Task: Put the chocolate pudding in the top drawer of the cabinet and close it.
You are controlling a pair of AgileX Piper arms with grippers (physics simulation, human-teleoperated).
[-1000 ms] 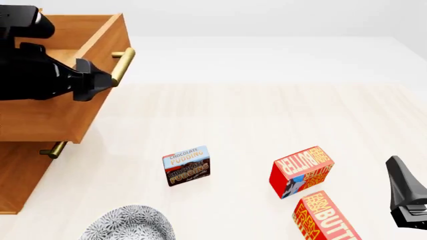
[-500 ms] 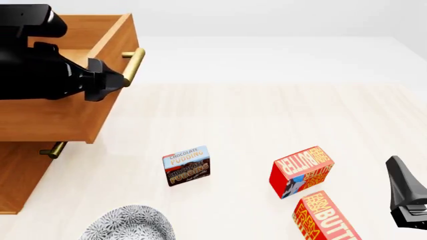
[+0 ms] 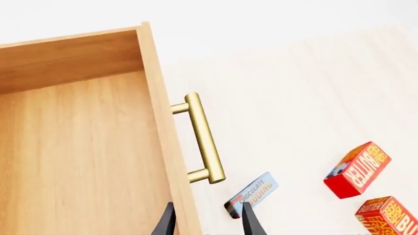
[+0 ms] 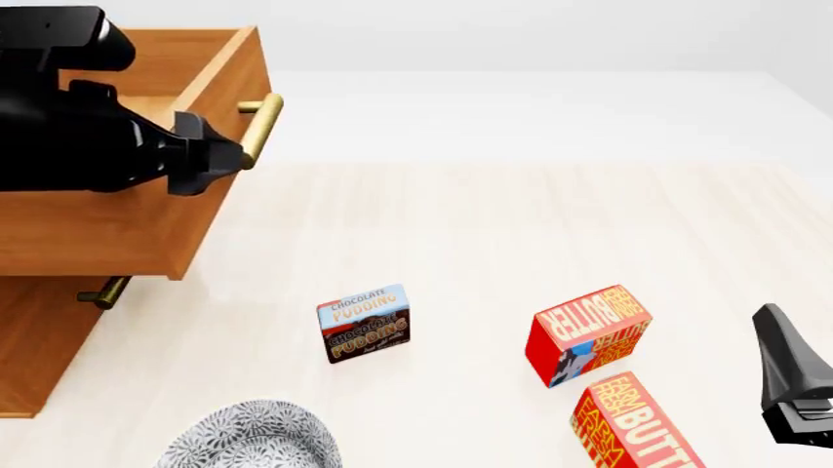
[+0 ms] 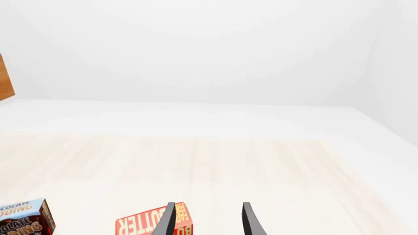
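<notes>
The chocolate pudding [image 4: 365, 323] stands on edge on the pale table, in front of and to the right of the cabinet [image 4: 37, 341]; it also shows in the wrist views [image 3: 253, 195] [image 5: 23, 223]. The top drawer [image 4: 131, 224] is pulled out, and its inside [image 3: 78, 147] holds nothing that I can see. My left gripper [image 4: 218, 156] [image 3: 207, 225] is open at the drawer's front panel, one finger inside and one outside, beside the brass handle [image 3: 203, 139]. Low at the far right, my right gripper [image 4: 772, 320] [image 5: 207, 223] is open and holds nothing.
Two red-orange butter boxes [image 4: 588, 333] [image 4: 638, 424] lie to the right of the pudding, close to the right gripper. A patterned grey bowl [image 4: 254, 439] sits at the near edge. The lower drawer's brass handle [image 4: 104, 291] pokes out under the open drawer.
The top drawer slid a little further out to the right with my left gripper, then stopped. The pudding, the butter boxes and the right arm have not moved.
</notes>
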